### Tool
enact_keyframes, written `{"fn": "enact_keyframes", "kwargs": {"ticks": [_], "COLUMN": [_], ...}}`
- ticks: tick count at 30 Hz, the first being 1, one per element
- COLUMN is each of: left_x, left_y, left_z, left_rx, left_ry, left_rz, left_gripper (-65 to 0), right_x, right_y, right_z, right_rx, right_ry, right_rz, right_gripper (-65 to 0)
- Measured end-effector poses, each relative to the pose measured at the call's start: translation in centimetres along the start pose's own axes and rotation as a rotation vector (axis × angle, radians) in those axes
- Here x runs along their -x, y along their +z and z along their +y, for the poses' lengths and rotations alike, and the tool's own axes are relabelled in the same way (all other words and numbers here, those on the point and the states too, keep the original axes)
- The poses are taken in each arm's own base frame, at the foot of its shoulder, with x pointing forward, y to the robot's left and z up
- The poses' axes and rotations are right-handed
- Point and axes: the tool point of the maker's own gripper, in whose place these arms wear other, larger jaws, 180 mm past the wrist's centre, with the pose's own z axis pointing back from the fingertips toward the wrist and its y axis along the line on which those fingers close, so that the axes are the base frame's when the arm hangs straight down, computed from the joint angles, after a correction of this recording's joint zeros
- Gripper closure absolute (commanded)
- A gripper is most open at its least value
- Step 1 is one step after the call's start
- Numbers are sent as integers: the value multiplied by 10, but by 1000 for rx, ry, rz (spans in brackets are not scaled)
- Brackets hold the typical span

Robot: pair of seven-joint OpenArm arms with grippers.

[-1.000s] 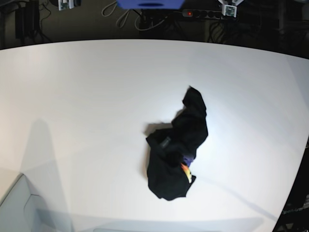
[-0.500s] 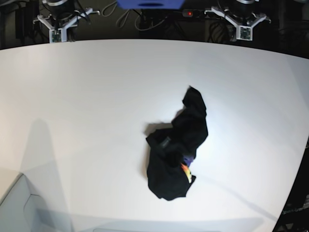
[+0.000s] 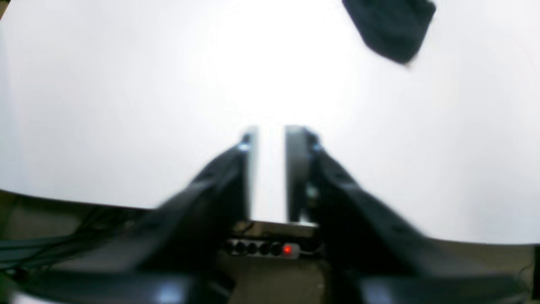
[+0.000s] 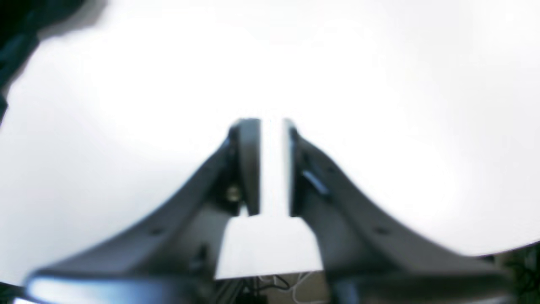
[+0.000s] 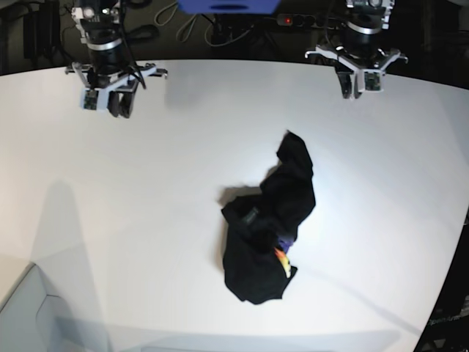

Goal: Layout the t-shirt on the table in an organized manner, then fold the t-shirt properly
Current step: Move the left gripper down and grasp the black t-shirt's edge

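The black t-shirt (image 5: 270, 227) lies crumpled in a heap right of the middle of the white table (image 5: 146, 205), with an orange, yellow and purple print patch (image 5: 283, 257) showing near its lower end. One tip of the t-shirt (image 3: 390, 25) reaches into the top of the left wrist view. My left gripper (image 5: 357, 84) hangs over the table's far edge, well behind the shirt. Its jaws are a narrow gap apart around nothing (image 3: 270, 135). My right gripper (image 5: 110, 103) hovers over the far left of the table, also slightly open and empty (image 4: 272, 126).
A power strip (image 5: 287, 20) with a red light lies behind the table's far edge, beside a blue object (image 5: 227, 6) and cables. A pale grey box corner (image 5: 29, 315) sits at the near left. The table's curved edge (image 5: 447, 293) falls away at the right.
Both arms have come forward from behind the far edge and now hang over the table. Their jaws have parted slightly. The t-shirt has not moved.
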Motion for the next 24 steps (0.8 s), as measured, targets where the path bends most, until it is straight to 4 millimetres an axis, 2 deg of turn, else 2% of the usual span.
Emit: {"fn": "enact_keyframes", "kwargs": {"ticks": [2, 4, 6, 8, 11, 15, 19, 24], "left_x": [-3, -10, -19, -29, -46, -55, -47, -33], "left_y": [-2, -6, -11, -17, -34, -56, -81, -103], "left_z": [-3, -6, -11, -11, -12, -21, -29, -62], "left_rx": [-2, -5, -1, -1, 0, 21, 41, 123], "left_ry": [16, 40, 55, 59, 71, 167, 212, 212], "left_rz": [-8, -28, -53, -81, -130, -146, -111, -51], "left_gripper": [-291, -333, -351, -365, -391, -412, -413, -413], "right_x": [6, 6, 2, 6, 11, 11, 13, 14], "right_y": [-3, -7, -10, -10, -7, -6, -6, -6], "right_z": [14, 25, 33, 44, 52, 57, 54, 55], "right_rx": [-45, -87, -117, -156, -187, -202, -201, -214], "right_ry": [13, 38, 60, 84, 106, 108, 122, 147], "right_rz": [49, 66, 59, 84, 98, 100, 108, 110], "right_gripper": [-255, -292, -325, -339, -340, -340, -340, -340]}}
